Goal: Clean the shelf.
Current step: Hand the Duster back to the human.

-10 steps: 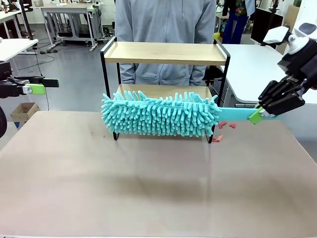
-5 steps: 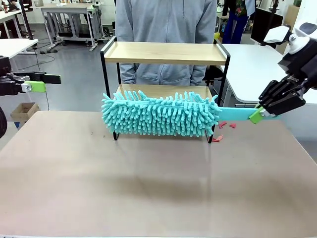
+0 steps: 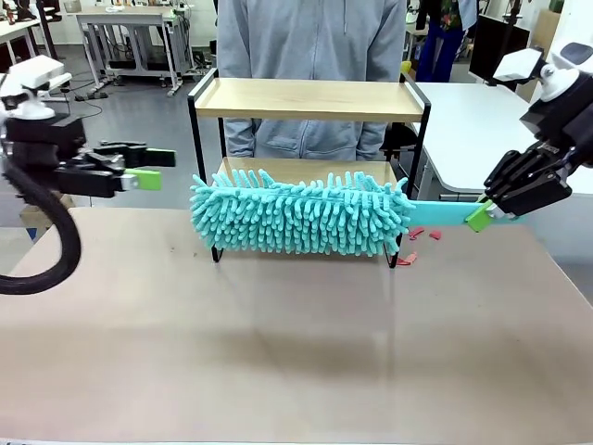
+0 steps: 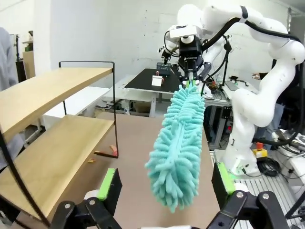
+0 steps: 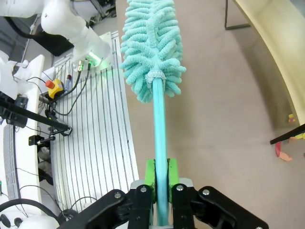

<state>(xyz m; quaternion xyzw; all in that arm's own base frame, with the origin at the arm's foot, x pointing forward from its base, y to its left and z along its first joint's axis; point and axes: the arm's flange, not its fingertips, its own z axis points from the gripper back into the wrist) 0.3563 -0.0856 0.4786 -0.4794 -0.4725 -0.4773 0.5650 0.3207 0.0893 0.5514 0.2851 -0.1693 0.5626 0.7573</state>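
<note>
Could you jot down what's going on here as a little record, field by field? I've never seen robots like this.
Place: a tan table with a person standing at the far side
Shelf: two wooden boards in a black frame, at the far edge
Duster: turquoise and fluffy, held level in front of the lower board
Right tool: shut on the duster's handle
Left tool: open, holding nothing, in the air left of the shelf
Litter: small red scraps on the table by the shelf's right legs
</note>
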